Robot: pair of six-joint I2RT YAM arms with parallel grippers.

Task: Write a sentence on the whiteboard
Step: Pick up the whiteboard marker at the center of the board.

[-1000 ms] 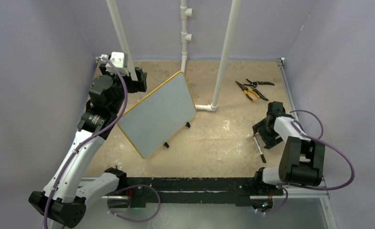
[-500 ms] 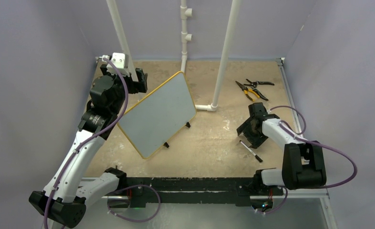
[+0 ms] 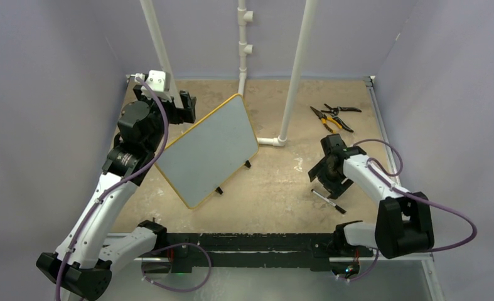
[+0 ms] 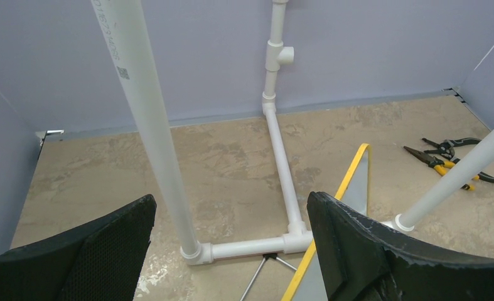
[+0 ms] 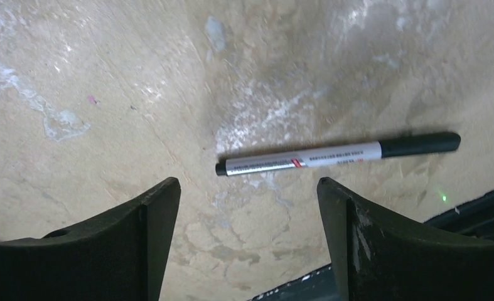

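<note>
Your right gripper, jaws wide and empty, hovers over the marker, which lies left-to-right across the wrist view's middle, along the jaws' closing line, while the blank whiteboard stands left of centre beside your open, empty left gripper.

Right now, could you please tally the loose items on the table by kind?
yellow-framed rectangular whiteboard: 1
black-capped silver marker pen: 1
metal hand tools, yellow-handled pliers and black-handled cutters: 2
Total: 4
</note>
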